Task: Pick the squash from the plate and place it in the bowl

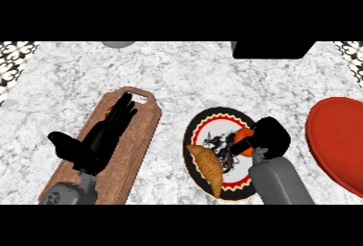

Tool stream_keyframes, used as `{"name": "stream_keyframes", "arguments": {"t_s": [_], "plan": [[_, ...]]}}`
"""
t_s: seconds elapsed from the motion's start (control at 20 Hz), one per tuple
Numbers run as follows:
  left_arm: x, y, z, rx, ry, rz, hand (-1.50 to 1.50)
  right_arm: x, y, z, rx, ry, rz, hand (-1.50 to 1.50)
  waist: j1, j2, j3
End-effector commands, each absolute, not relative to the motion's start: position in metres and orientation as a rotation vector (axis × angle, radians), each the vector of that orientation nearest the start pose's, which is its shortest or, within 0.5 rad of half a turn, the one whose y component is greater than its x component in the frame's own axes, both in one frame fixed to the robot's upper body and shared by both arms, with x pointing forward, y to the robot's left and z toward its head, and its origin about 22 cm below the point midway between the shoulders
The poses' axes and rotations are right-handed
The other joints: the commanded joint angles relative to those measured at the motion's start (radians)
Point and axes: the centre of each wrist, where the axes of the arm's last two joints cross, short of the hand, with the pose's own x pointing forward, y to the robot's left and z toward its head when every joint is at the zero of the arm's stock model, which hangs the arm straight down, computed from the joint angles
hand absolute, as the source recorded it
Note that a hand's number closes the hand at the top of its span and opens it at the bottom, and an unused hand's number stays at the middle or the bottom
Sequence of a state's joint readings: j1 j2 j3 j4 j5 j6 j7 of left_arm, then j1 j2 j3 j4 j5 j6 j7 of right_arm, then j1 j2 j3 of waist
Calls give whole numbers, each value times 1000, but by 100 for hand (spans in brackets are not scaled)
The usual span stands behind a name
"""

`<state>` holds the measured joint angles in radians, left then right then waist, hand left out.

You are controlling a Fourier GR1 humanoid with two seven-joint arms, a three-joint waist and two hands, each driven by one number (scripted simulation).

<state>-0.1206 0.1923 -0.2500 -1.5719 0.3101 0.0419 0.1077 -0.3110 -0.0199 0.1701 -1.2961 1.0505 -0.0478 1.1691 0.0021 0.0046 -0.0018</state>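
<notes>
An orange squash (243, 136) lies on the right side of a round patterned plate (215, 113) in the middle of the counter. My right hand (271, 136) is over the plate's right edge, its fingers curled round the squash and hiding part of it. The red bowl (337, 140) stands just right of that hand, cut off by the view's right edge. My left hand (99, 139) rests open, fingers straight, over a wooden cutting board (139, 144) at the left.
A brown croissant (206, 163) lies on the plate's lower left. A small red and green item (109, 114) peeks out beside my left fingers on the board. A grey object (117, 44) and a black block (273, 49) sit at the counter's far edge.
</notes>
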Motion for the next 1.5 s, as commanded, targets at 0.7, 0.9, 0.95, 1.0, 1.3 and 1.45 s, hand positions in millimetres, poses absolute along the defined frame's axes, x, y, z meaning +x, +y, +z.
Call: {"name": "stream_keyframes", "arguments": {"t_s": [0.7,0.9,0.95,1.0,1.3,1.45], "plan": [[271,188,41,-313,-1504,-202,0,418,-260,127,-1552,-181,-193,150,72,14,-5],[271,199,33,-297,-1487,-187,0,430,-261,169,-1683,-153,-222,150,73,11,-7],[270,192,34,-324,-1496,-206,0,434,-257,179,-1701,-159,-234,150,76,14,-6],[268,187,34,-324,-1499,-188,0,436,-258,186,-1700,-139,-240,150,74,11,-5],[268,192,29,-317,-1481,-181,0,441,-256,237,-1792,-100,-327,150,63,7,-3],[275,183,25,-295,-1484,-173,0,441,-252,227,-1824,-98,-361,150,44,15,-1]]}}
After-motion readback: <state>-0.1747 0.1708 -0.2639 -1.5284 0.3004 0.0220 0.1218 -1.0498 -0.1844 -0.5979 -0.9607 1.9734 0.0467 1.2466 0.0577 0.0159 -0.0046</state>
